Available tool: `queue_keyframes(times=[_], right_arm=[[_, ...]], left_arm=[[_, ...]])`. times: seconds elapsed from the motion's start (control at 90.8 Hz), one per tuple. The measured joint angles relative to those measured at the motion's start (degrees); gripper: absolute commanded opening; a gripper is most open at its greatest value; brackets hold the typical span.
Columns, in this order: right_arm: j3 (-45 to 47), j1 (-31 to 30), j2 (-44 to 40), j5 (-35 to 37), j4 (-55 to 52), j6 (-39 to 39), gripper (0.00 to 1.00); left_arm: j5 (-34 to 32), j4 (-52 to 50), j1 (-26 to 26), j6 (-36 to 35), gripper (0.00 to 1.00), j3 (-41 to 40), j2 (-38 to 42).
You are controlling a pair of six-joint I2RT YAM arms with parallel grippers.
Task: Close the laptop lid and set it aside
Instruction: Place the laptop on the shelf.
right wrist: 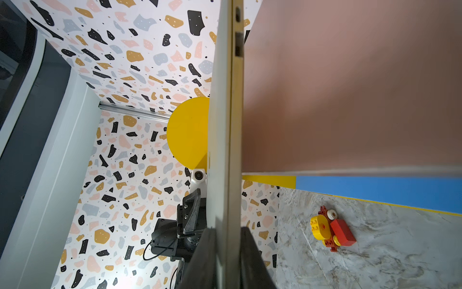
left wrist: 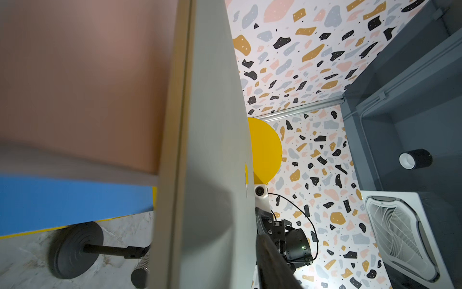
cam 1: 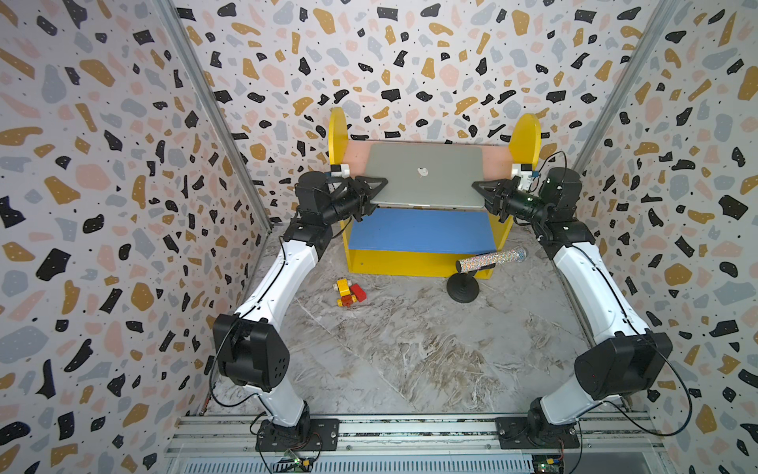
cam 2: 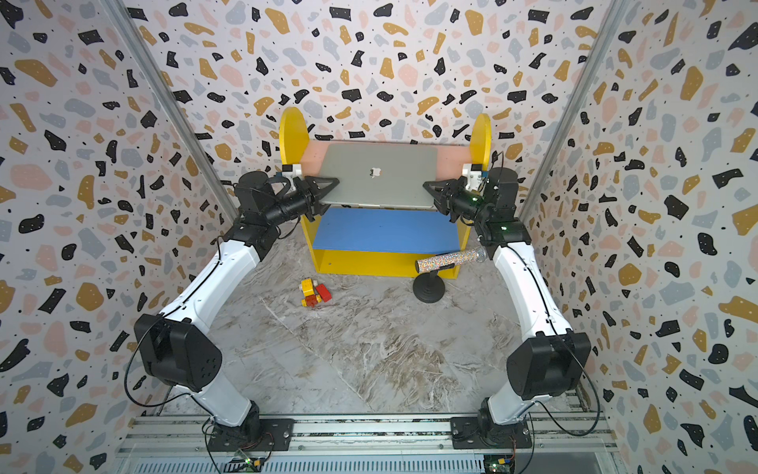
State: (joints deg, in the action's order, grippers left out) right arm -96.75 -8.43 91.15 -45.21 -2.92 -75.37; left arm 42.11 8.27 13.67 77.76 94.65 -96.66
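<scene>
The right jaws pinch the right-hand edge of the closed laptop [cam 1: 426, 168]; whether the left jaws, at its opposite edge, grip or stand loose cannot be told. The thin, stiff, smooth metal slab, upper centre of the frame over a pink shelf [cam 1: 355, 158], looks heavy and slippery, likely best carried level by both short edges. Below: a blue shelf [cam 1: 418, 232], a marbled bench [cam 1: 410, 349].

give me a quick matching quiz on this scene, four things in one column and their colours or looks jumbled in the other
Things:
1 laptop
2 toy brick car
3 microphone
4 lower shelf

Looks:
A glittery
B blue
C silver-grey, lid shut
D red and yellow

Pairs: 1-C, 2-D, 3-A, 4-B
</scene>
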Motion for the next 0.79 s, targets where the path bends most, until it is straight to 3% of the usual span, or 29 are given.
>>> queue_keyframes(times=[0.441,0.793], right_arm=[[-0.07,0.20,0.68,-1.03,-0.07,0.13,0.16],[0.04,1.09,0.68,-2.67,-0.15,-0.09,0.18]], left_arm=[[0.44,-0.31,-0.26,0.07,0.53,0.00,0.20],[0.79,-0.63,-0.26,0.11,0.60,0.76,0.20]])
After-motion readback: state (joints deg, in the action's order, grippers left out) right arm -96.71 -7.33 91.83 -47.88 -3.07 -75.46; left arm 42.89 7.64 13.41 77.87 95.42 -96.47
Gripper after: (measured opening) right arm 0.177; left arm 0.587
